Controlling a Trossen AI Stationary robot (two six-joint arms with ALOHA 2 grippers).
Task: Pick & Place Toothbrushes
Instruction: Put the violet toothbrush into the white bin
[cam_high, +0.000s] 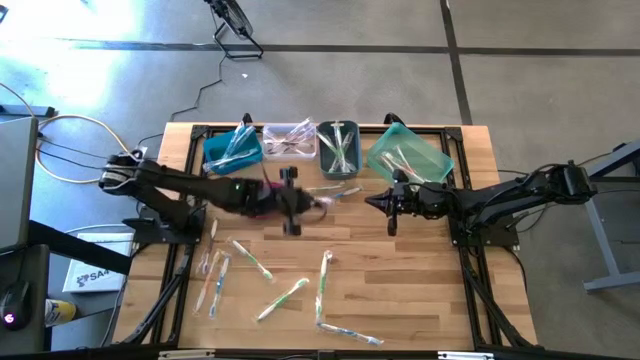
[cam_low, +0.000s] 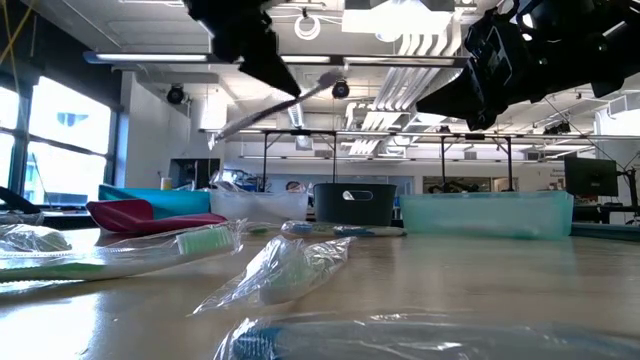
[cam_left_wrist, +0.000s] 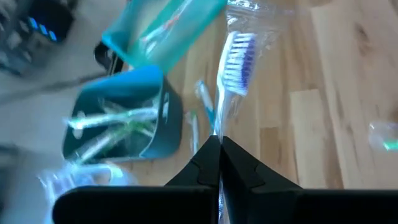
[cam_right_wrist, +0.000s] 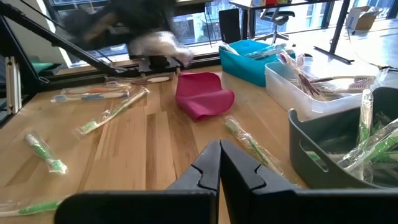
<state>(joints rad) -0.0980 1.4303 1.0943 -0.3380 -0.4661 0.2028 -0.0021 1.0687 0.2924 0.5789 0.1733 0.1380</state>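
- My left gripper (cam_left_wrist: 219, 142), over the middle of the wooden slatted table (cam_high: 400, 290), pinches a wrapped clear-handled toothbrush with blue-and-white bristles (cam_left_wrist: 233, 59).
- My right gripper (cam_right_wrist: 219, 148) hangs just in front of the tilted teal plastic bin (cam_high: 410, 155), its fingers pressed together on nothing.
- More wrapped toothbrushes (cam_high: 283, 299) lie scattered on the near boards; others fill the dark grey bin (cam_high: 339, 148).
- A magenta pouch (cam_right_wrist: 204, 95) lies near the blue bin (cam_high: 232, 150).

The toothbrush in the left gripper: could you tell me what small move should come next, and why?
Probably carry it on toward the bins and stop above one. The left gripper is shut on a wrapped toothbrush held off the table, pointing toward the bins, where others already lie. The right gripper waits shut.
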